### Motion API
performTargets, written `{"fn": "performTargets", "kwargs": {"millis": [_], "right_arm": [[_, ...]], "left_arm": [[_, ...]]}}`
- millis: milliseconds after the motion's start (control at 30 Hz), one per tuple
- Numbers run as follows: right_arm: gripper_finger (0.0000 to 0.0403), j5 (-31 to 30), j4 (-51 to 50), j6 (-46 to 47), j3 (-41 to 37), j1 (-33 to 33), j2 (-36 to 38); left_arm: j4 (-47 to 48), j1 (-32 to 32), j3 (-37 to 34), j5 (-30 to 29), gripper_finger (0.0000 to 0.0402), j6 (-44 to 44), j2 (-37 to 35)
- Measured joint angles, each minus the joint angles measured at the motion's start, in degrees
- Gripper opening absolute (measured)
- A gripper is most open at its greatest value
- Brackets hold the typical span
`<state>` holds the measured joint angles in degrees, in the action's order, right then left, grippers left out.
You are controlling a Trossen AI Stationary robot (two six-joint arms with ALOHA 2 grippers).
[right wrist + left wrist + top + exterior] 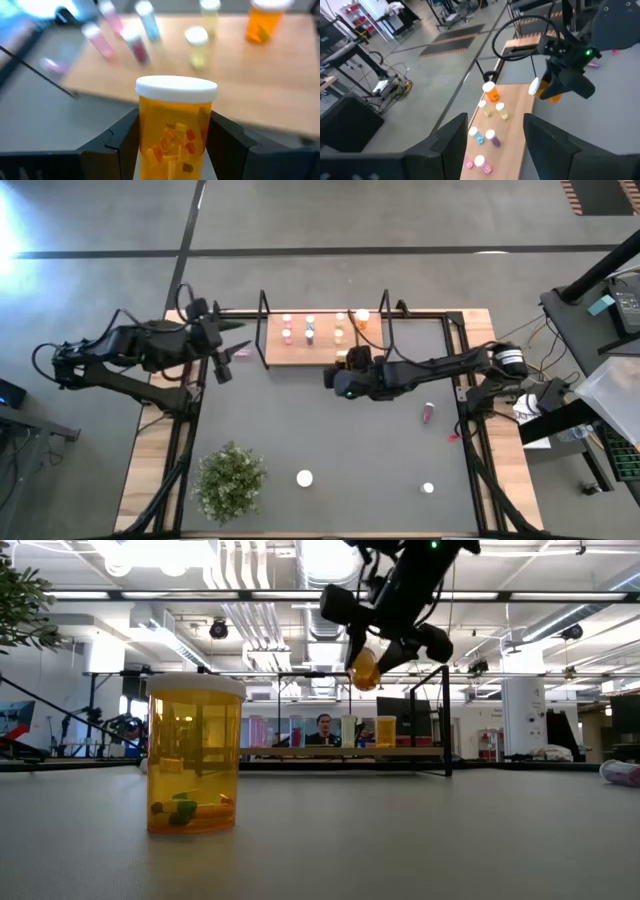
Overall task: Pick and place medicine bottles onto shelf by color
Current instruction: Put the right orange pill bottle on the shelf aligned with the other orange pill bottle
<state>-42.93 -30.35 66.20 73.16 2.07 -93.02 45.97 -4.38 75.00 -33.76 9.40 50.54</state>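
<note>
My right gripper (341,366) is shut on an orange medicine bottle (173,131) with a white cap (176,89), held in the air just off the near edge of the shelf (322,346). The light wooden shelf bears several small bottles standing upright: pink (287,330), blue (309,330), yellowish (338,331) and a larger orange one (361,319). My left gripper (222,350) is open and empty left of the shelf; its fingers stand apart in the left wrist view (495,142). My right gripper pinches the orange bottle's body (146,131) between its two fingers (122,137), on opposite sides below the cap. The arm reaches in from the table's right side. The bottle is lifted clear of the table and hangs tilted (366,668), its cap toward the shelf (534,86).
A large orange bottle (195,755) stands on the table close to the low camera; its white cap shows from above (304,477). Another white-capped bottle (427,488) stands near the front right. A pink bottle (428,413) lies on its side. A potted plant (230,480) stands front left.
</note>
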Motion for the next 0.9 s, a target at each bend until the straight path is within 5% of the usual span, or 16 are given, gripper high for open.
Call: {"fn": "performTargets", "kwargs": {"millis": [200,333,467,900], "right_arm": [[0.0183,-9.4,31.37,-13.02,-13.11,2.46,1.74],[0.0183,-17.86,41.83,-17.65,-19.58,3.78,1.53],[0.0183,-25.83,44.36,-20.89,-22.99,4.3,0.18],[0.0183,-31.38,44.63,-11.18,-20.7,3.77,-7.44]], "left_arm": [[-0.45,0.04,-0.07,-0.12,0.0176,0.48,-2.36],[-0.47,0.17,-0.07,-0.23,0.0176,2.87,-3.07],[-0.54,0.26,-0.07,-1.62,0.0176,6.6,-3.23],[-3.48,0.28,0.07,-5.25,0.0176,15.71,-2.63]]}}
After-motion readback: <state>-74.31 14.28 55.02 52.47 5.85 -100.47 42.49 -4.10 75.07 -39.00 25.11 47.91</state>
